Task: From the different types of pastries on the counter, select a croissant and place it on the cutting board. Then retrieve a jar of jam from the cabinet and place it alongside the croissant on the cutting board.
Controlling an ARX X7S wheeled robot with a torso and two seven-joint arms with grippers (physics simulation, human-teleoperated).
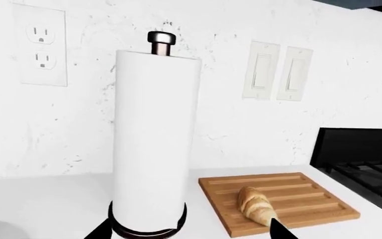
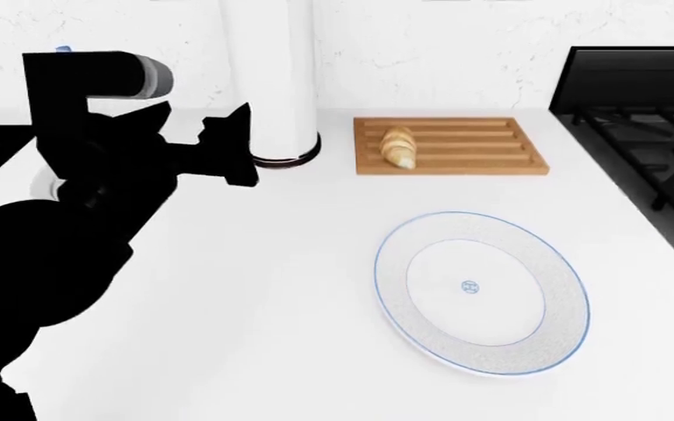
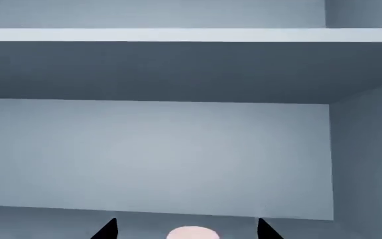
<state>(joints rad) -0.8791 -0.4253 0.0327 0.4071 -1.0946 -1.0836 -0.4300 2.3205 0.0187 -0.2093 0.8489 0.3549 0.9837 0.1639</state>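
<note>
Jar of jam (image 3: 192,233) only just visible in the right wrist view: pale pink rounded top, low between the two dark fingertips of the right gripper (image 3: 185,230), inside the grey-blue cabinet (image 3: 177,154), under a shelf (image 3: 177,35). Fingers spread wide on either side of the jar, not touching it as far as can be seen; nothing held yet. Probably rigid and smooth, so likely slippery; fairly light but breakable if dropped. Best taken around the cylindrical body below the lid, pads on opposite sides, squarely. Body of the jar hidden, so exact depth not clear.

Croissant (image 2: 399,146) already lying on the cutting board (image 2: 477,162), toward its left end, with free grooved surface beside it for the jar. Soft and flaky, easily pushed aside.

Around the board: tall paper towel roll (image 2: 281,79) on its stand just left of it, round plate (image 2: 481,294) nearer on the counter (image 2: 255,289), stove (image 2: 653,132) at the right. Left gripper (image 1: 185,234) near the roll's base, open and empty. Roll and left arm possibly in the way when bringing the jar down.
</note>
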